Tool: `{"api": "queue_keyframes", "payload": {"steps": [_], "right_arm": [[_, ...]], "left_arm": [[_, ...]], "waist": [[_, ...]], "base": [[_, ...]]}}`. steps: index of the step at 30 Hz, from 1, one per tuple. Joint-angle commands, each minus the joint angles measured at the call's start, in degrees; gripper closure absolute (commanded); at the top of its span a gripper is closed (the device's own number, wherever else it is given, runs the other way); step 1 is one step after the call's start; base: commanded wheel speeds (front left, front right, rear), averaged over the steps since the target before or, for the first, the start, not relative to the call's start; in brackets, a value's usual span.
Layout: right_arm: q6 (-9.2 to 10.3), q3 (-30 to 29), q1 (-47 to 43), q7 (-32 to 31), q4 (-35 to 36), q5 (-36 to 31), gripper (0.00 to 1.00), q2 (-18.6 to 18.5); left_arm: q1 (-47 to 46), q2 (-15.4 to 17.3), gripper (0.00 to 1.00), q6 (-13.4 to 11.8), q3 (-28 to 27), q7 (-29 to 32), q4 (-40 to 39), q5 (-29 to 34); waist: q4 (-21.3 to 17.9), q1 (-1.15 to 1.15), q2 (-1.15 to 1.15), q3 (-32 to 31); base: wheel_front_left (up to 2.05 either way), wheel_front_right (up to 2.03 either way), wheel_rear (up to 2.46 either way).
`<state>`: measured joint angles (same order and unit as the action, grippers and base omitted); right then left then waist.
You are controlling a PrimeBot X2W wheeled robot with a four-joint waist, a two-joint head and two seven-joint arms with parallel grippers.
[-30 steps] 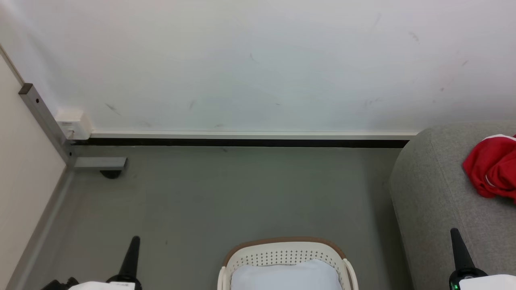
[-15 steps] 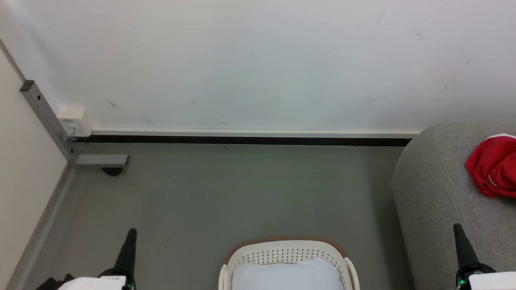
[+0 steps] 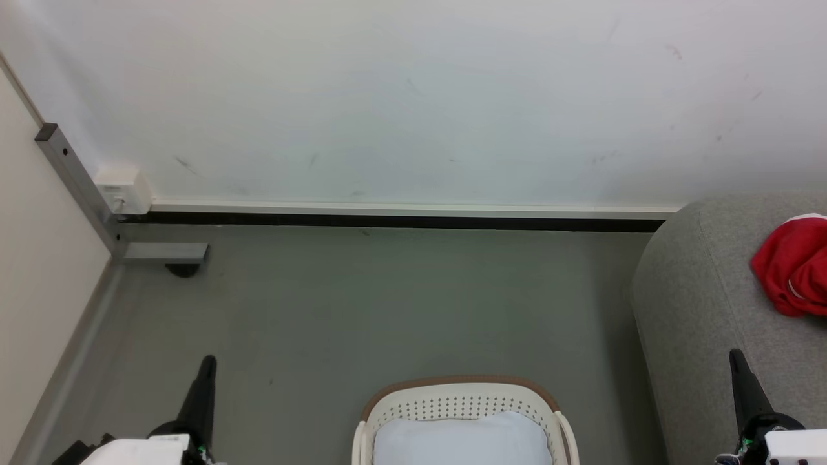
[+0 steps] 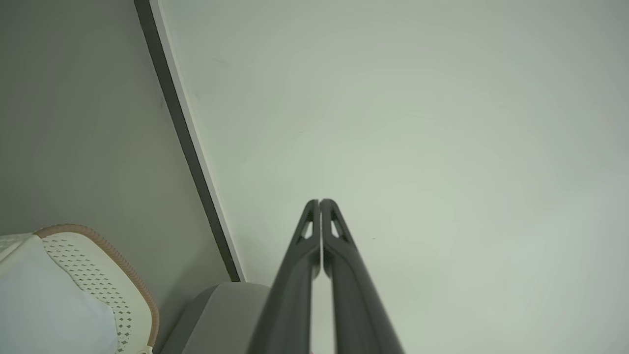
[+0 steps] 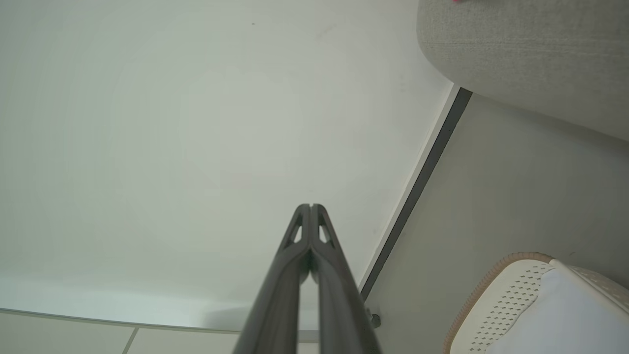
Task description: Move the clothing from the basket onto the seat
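Red clothing (image 3: 793, 265) with white trim lies bunched on the grey seat (image 3: 704, 310) at the right edge of the head view. The cream basket (image 3: 462, 403) with a brown rim stands on the floor at bottom centre and holds a pale blue-white cushion (image 3: 462, 442). My left gripper (image 3: 207, 363) is shut at the lower left, over the floor beside the basket. At the lower right, over the seat's front part, my right gripper (image 3: 734, 357) is shut as well. Both wrist views show shut, empty fingers, left (image 4: 320, 202) and right (image 5: 310, 206), pointing at the wall.
A white wall (image 3: 413, 103) with a dark skirting strip (image 3: 387, 223) runs across the back. A grey metal post with a foot (image 3: 165, 253) and a white box (image 3: 123, 190) stand in the left corner. Grey floor (image 3: 362, 303) lies between basket and wall.
The whole head view has shifted slightly, so the camera moved. Both grippers stay shut and empty; the clothing lies still on the seat.
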<state>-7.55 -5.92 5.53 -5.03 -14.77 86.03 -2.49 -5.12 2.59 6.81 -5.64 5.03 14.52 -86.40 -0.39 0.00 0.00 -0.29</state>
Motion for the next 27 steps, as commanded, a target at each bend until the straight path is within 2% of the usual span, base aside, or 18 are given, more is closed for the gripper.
{"api": "queue_keyframes", "payload": {"steps": [1,15,27], "right_arm": [[0.1,-0.3,0.5,-0.3,0.5,1.0,1.0,-0.6],[0.12,-0.8,1.0,-1.7,1.0,6.7,1.0,-0.6],[0.12,-0.8,1.0,-1.7,1.0,6.4,1.0,-0.6]], "left_arm": [[-0.8,0.5,1.0,0.3,-0.5,0.3,-0.3,-1.0],[-1.4,0.5,1.0,0.9,-1.1,1.7,-0.6,-6.5],[-1.4,0.5,1.0,0.8,-1.0,1.7,-0.6,-6.3]], "waist": [[0.0,0.0,0.0,0.0],[0.4,0.0,0.0,0.5],[0.4,0.0,0.0,0.5]], "base": [[0.0,0.0,0.0],[0.0,0.0,0.0],[0.0,0.0,0.0]]}}
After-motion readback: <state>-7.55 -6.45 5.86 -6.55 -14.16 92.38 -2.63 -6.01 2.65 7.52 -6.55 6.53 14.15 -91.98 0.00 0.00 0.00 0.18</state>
